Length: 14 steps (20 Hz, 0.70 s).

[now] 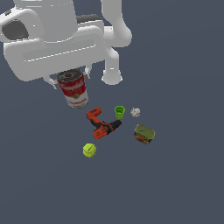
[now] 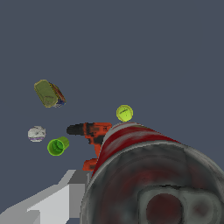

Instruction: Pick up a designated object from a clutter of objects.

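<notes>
Filling the wrist view, the soup can (image 2: 144,175) sits right under the camera, its dark metal lid toward the lens. From the exterior view I see it hanging tilted in my tool (image 1: 70,78), which is clamped on its upper end just below the lid, well clear of the tabletop (image 1: 183,183). I judge it rigid and fairly hefty for its size, with a smooth label that could slip; holding across the round wall near the top suits it, though a grip nearer the middle would swing less. Below lie the power drill (image 1: 101,124), green cup (image 1: 120,112), white lump (image 1: 135,112), olive tin (image 1: 144,134) and yellow-green ball (image 1: 89,150), none touching the can.
</notes>
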Each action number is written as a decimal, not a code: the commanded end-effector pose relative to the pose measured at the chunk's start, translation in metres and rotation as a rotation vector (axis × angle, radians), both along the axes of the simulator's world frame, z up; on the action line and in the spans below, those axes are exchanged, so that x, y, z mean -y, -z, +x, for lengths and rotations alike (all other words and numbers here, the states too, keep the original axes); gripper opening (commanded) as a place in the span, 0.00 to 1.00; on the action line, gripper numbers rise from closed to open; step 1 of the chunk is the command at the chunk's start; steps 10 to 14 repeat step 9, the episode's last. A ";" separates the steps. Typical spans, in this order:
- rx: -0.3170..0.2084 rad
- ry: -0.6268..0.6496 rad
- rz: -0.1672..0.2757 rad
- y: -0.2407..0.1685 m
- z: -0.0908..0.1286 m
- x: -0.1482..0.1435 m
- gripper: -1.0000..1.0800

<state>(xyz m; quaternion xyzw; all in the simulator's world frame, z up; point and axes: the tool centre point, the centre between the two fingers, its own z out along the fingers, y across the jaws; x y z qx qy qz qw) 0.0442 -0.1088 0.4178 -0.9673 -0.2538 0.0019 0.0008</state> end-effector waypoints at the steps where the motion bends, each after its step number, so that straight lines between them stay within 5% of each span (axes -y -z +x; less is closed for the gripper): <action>1: 0.004 -0.001 -0.001 -0.008 0.004 0.005 0.00; 14: 0.004 -0.001 -0.001 -0.014 0.008 0.011 0.00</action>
